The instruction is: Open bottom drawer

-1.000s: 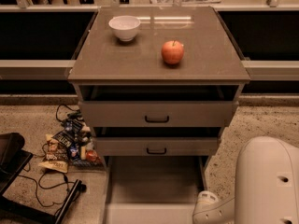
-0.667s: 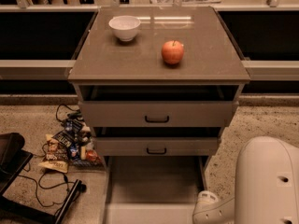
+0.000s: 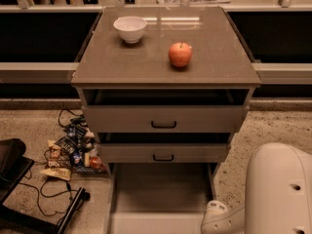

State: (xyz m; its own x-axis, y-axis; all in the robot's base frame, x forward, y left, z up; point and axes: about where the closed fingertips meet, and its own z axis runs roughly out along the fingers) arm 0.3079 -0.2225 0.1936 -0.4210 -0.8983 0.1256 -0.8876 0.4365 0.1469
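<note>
Gripper: out of view, so I cannot tell whether it is apart or together. Of the robot, only the arm (image 3: pixel 280 191) shows, a bulky white shell filling the lower right corner. A smaller rounded white joint (image 3: pixel 217 217) sits low, just beside the right side of the drawer opening.

Bottom drawer (image 3: pixel 161 189): pulled well out from the foot of the cabinet (image 3: pixel 165 69), toward the bottom edge of the view. Plain grey inside, open to view. Its handle does not show.

Middle drawer (image 3: pixel 163 152): directly above, slim front, small black bar handle at centre. A dark gap runs along its top edge.

Top drawer (image 3: pixel 163 117): taller front with a black bar handle. A wider dark gap lies between it and the cabinet's top slab.

On the cabinet top: a white bowl (image 3: pixel 130 28) at back left and a red apple (image 3: pixel 180 54) right of centre, well apart.

Floor, left of the cabinet: a heap of snack packets (image 3: pixel 70 152) close by the cabinet's lower corner. Black cables (image 3: pixel 51 196) trail out from it toward a black frame (image 3: pixel 12 167) at the left edge.
</note>
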